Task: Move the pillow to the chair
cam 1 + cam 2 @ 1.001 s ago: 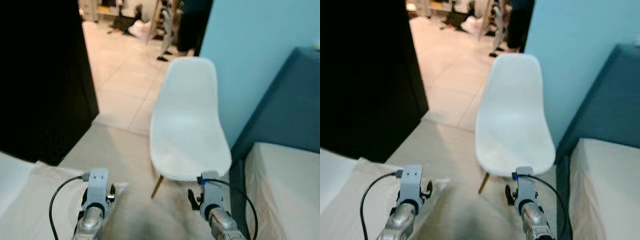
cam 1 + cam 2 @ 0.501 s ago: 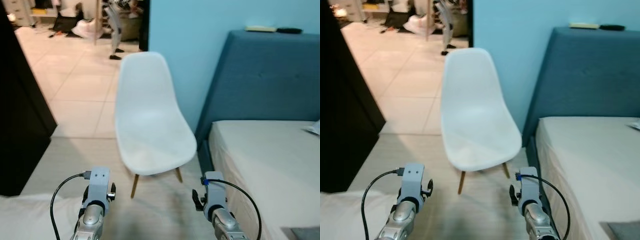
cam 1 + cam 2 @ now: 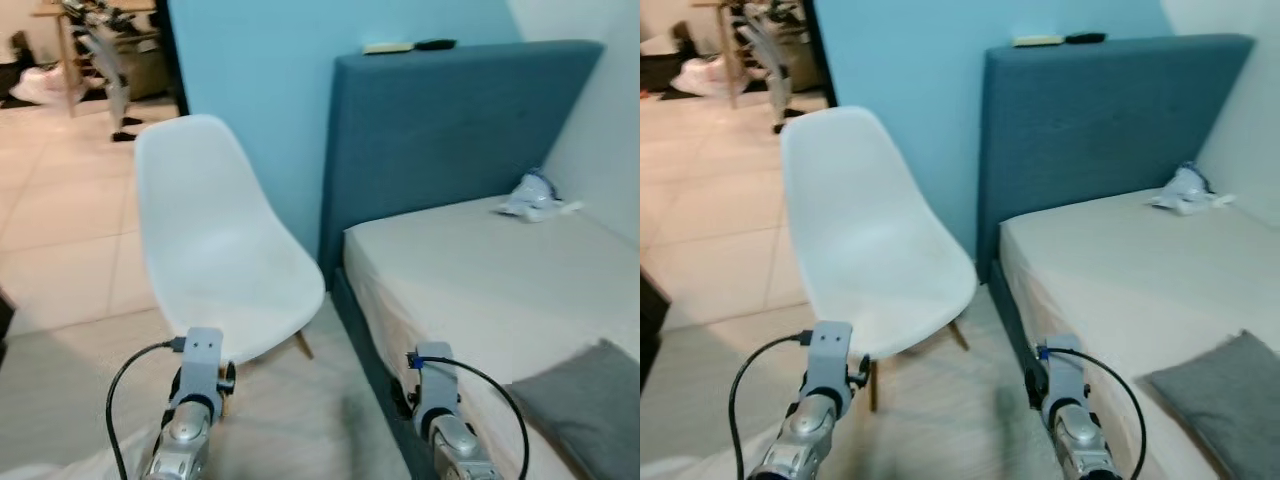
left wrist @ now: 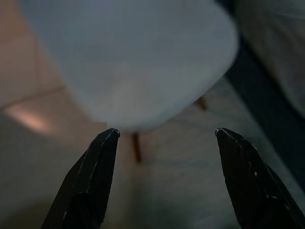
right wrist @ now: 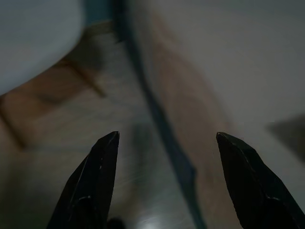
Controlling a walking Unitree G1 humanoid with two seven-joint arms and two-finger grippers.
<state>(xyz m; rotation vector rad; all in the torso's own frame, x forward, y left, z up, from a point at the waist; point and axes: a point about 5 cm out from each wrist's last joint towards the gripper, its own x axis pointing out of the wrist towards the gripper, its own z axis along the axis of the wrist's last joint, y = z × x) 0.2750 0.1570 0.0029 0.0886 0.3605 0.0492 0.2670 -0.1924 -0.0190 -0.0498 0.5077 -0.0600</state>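
At the lower right corner of the head views, a grey pillow (image 3: pixel 585 405) lies flat on the beige mattress (image 3: pixel 470 270), just beyond and to the right of the right gripper (image 5: pixel 164 138), whose two black fingers stand spread wide and empty over the mattress edge and the pale floor (image 3: pixel 290 420). Across from it the left gripper (image 4: pixel 167 133) hangs equally parted and empty, just short of the white shell chair (image 3: pixel 215 245), its wrist view looking onto the seat and a wooden leg (image 4: pixel 137 145). Half a second earlier the camera faced the chair squarely with only a strip of bed at the right; the view has since swung right, bringing the pillow, the whole blue headboard (image 3: pixel 450 120) and a crumpled whitish object (image 3: pixel 532 193) on the mattress into frame. Flat items (image 3: pixel 408 45) rest on top of the headboard. The chair stands just beside the bed frame against a light blue wall (image 3: pixel 250 70), with tiled floor and dim clutter behind it. Between pillow and chair lie the mattress corner and the dark blue bed side (image 3: pixel 370 350).
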